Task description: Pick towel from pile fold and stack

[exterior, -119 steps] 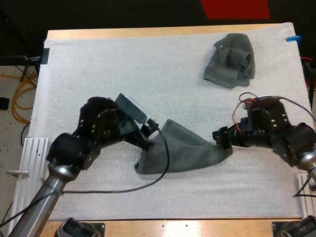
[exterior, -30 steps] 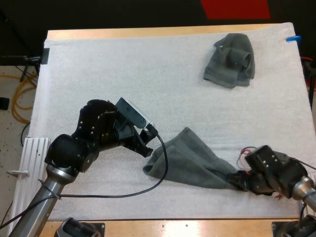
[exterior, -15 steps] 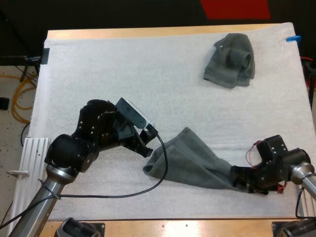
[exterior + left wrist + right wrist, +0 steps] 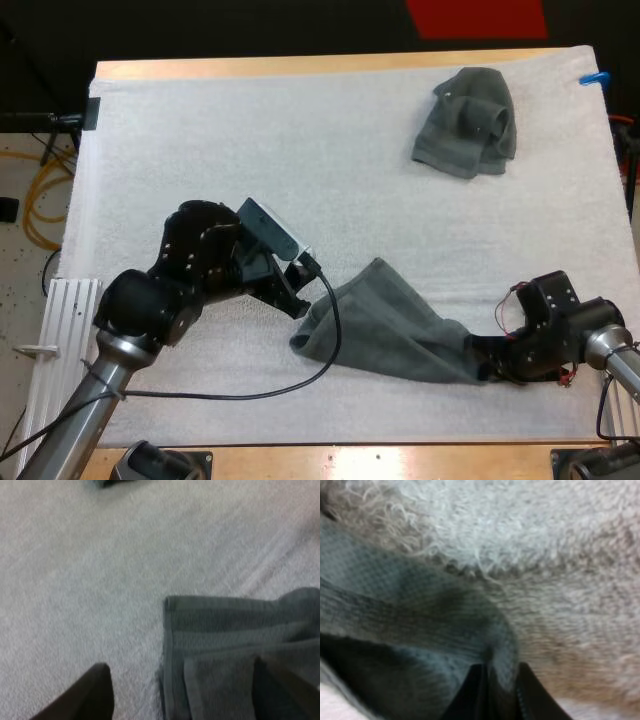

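Two dark grey-green towels lie on the white mat [image 4: 250,150]. The crumpled towel [image 4: 465,120] sits alone at the far right part of the mat, well apart from both arms. The long towel [image 4: 385,328] lies on the near half of the mat, drawn out between the two grippers, with its left end bunched higher and its right end narrowing to a corner. The right gripper [image 4: 483,362] is low at that corner, near the mat's right edge. In the right wrist view its two black fingers [image 4: 472,695] stand close together with a fold of the long towel pressed between them, so it is pinching the cloth. The left gripper [image 4: 300,302] is over the left end of the long towel. In the left wrist view its fingers are spread wide. One is over bare mat just beside the towel's hemmed edge. The other is over the folded cloth, and I cannot tell for sure whether this second one touches it. The towel's hemmed corner lies flat between the two fingers, not gripped.
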Robot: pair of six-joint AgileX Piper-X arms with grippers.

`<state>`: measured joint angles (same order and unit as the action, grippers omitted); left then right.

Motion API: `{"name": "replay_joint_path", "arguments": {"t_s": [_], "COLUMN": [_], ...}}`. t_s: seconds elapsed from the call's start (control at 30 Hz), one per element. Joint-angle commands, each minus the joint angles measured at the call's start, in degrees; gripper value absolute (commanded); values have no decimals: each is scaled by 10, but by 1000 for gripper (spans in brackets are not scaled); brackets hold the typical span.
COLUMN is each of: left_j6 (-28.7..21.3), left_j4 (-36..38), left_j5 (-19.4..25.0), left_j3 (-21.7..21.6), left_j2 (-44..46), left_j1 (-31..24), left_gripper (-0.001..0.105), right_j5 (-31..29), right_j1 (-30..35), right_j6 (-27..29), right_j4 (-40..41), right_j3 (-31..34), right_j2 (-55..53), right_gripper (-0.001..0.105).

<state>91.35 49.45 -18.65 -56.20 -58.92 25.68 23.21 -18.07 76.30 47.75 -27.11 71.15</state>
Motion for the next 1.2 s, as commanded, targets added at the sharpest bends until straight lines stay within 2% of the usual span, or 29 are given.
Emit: {"name": "replay_joint_path", "arguments": {"t_s": [0.0,0.07,0.2,0.3,0.37,0.47,0.53,0.83,1.03,1.17], "left_j6": [-3,-3,-21,-51,-75,-78,-78,-77,-77,-77], "left_j4": [-5,-6,-10,-12,-9,-5,-5,-5,1,5], "left_j5": [-4,-4,-2,24,43,69,88,105,108,116], "left_j3": [-1,-5,-27,-49,-69,-94,-111,-185,-239,-257], "left_j2": [-9,-30,-76,-120,-158,-209,-248,-397,-469,-500], "left_j1": [2,2,2,7,22,49,68,100,99,106], "left_gripper": [58,58,58,58,62,70,71,71,71,71], "right_j5": [-11,-39,-54,-54,-53,-51,-51,-50,-39,-37], "right_j1": [1,-3,-5,-5,-5,-5,-5,-5,-5,-5], "right_j6": [16,29,38,38,38,38,38,38,39,39], "right_j4": [11,26,38,38,38,38,38,41,54,54], "right_j3": [1,1,1,1,1,1,1,1,1,1], "right_j2": [-2,-7,-21,-31,-34,-35,-35,-35,-35,-35], "right_gripper": [0,0,0,0,0,0,0,0,0,0]}}
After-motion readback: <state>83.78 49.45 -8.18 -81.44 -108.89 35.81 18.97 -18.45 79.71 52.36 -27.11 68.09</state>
